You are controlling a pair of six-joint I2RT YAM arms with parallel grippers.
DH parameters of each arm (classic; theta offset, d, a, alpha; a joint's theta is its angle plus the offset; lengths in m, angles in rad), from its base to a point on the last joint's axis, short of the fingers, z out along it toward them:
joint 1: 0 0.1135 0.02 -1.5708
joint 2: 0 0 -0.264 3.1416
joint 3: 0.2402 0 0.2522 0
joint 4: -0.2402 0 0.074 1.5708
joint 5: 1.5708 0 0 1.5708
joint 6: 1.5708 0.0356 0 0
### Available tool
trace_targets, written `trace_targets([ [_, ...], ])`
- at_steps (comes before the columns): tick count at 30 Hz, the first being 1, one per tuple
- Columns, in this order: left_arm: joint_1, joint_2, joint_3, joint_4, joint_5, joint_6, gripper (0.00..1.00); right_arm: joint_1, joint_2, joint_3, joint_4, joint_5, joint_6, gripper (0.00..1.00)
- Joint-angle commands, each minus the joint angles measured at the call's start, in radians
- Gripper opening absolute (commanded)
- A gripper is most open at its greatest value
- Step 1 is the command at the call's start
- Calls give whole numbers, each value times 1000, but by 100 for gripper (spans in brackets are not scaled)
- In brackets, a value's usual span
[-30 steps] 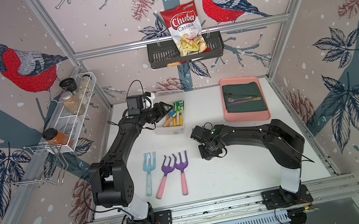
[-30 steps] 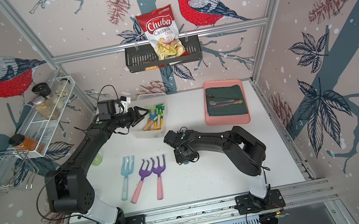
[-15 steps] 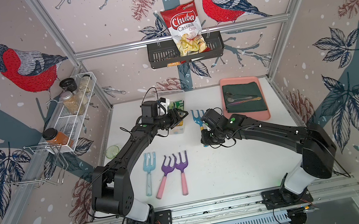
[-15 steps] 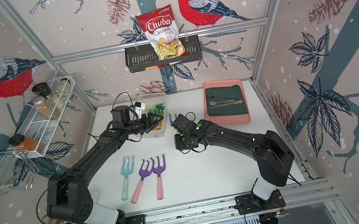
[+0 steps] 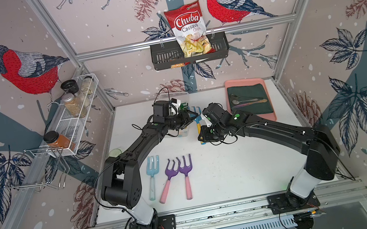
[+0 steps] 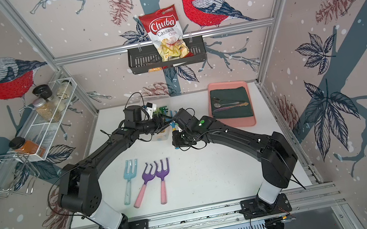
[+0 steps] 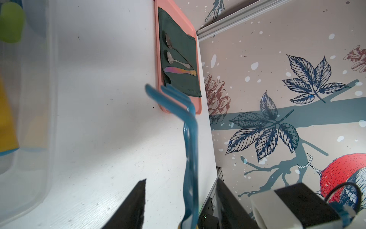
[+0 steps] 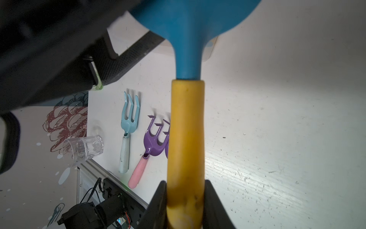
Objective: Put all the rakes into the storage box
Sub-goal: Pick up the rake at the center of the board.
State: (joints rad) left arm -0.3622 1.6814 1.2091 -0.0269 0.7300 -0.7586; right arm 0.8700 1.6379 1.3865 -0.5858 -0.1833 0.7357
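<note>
Right wrist view: right tool (image 8: 185, 200) tight around rake (image 8: 187, 128) handle.

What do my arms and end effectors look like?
Black jointed links form the left arm and right arm, on white base segments, with green dots and loose black cables. The left end effector and right end effector have flat black fingers.

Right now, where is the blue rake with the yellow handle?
In both top views the rake is in the right gripper, between the clear plastic storage box and the pink tray.
</note>
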Motion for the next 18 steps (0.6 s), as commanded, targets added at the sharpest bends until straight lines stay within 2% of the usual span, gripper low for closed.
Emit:
trace_targets([
  [1,-4,13,12,61,1,5,42,0,-5,0,9,-13,-9,20],
  [5,-4,20,13,78,0,-7,13,-2,-8,0,15,-18,-8,29],
  [7,-4,24,20,82,2,-10,6,-3,-11,-1,19,-18,-7,41],
  [10,-4,30,35,78,-1,-7,2,-12,-19,-7,25,-21,-1,64],
  [12,-3,37,53,63,-5,5,2,-21,-25,-14,27,-21,7,74],
  [14,2,51,78,38,-10,23,2,-30,-40,-25,29,-17,16,80],
  [18,48,104,157,-20,8,81,2,-47,-90,-69,39,-13,30,83],
])
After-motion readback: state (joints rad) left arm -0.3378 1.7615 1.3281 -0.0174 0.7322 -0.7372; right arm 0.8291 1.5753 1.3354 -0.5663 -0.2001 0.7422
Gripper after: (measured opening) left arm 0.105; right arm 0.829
